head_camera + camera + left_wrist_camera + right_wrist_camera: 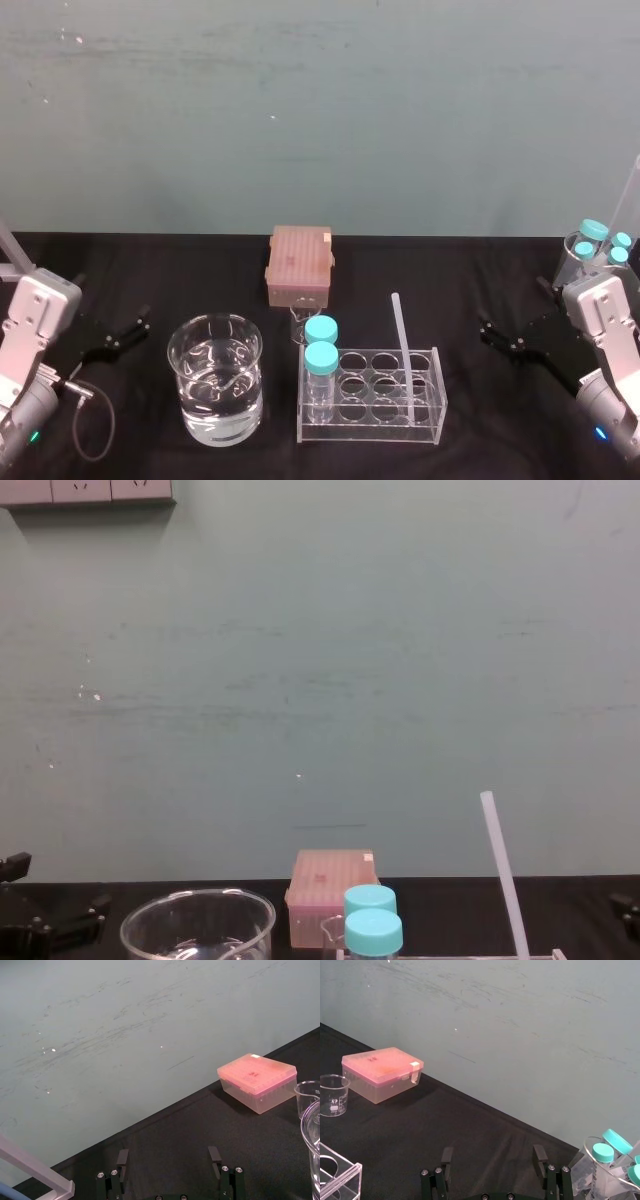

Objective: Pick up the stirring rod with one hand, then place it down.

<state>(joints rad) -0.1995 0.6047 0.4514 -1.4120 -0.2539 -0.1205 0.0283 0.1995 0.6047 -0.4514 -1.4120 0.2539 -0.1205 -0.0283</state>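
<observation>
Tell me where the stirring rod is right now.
In the head view the stirring rod stands leaning in the clear rack, right of centre, to the right of the two blue-capped vials.

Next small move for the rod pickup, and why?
Probably swing the right gripper inward toward the thin translucent white stirring rod. The rod stands untouched in the clear plastic rack, nearer that side. Both grippers are open and empty, and the left gripper is parked farther away.

Beaker left of rack; stirring rod in rack's right side; box behind both.
</observation>
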